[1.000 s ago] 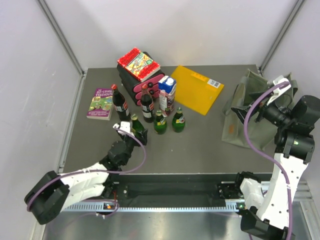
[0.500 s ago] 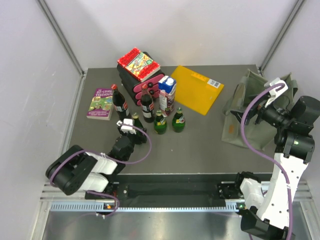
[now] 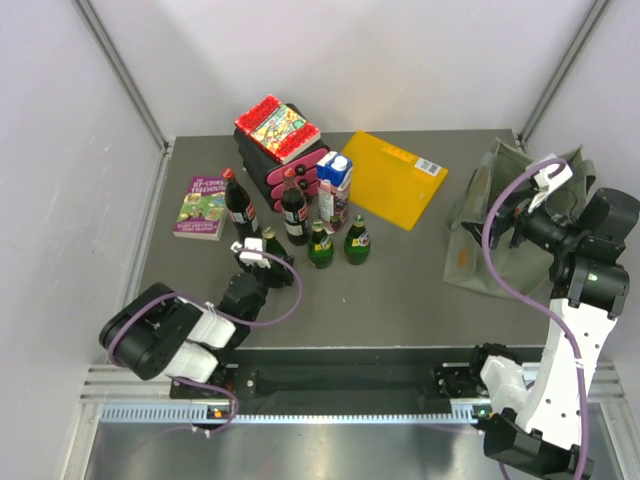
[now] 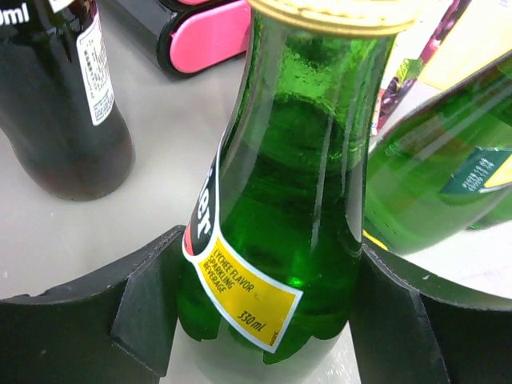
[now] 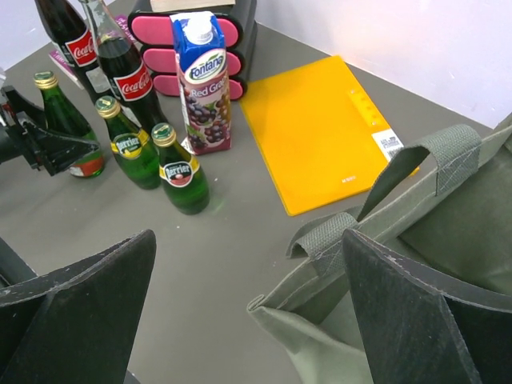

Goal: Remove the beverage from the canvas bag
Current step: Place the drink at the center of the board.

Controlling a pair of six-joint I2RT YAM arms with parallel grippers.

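Observation:
The olive-green canvas bag (image 3: 478,235) slumps at the right of the table; its strap and open rim show in the right wrist view (image 5: 448,240). My right gripper (image 3: 522,212) hangs above the bag's left rim, jaws wide open and empty (image 5: 248,308). A small green bottle (image 3: 269,246) with a yellow "330 mL" label (image 4: 288,200) stands on the table at the left. My left gripper (image 3: 260,262) is low on the table with a finger pressed against each side of that bottle (image 4: 268,308). No beverage shows inside the bag.
Two cola bottles (image 3: 240,205) (image 3: 293,207), two Perrier bottles (image 3: 320,245) (image 3: 356,240) and a juice carton (image 3: 335,185) stand close behind the held bottle. A yellow-orange folder (image 3: 395,178), a book (image 3: 203,206) and a black-pink stack (image 3: 280,150) lie further back.
My left arm has folded its elbow back toward the base while its gripper stayed at the green bottle. My right gripper has sunk slightly over the bag.

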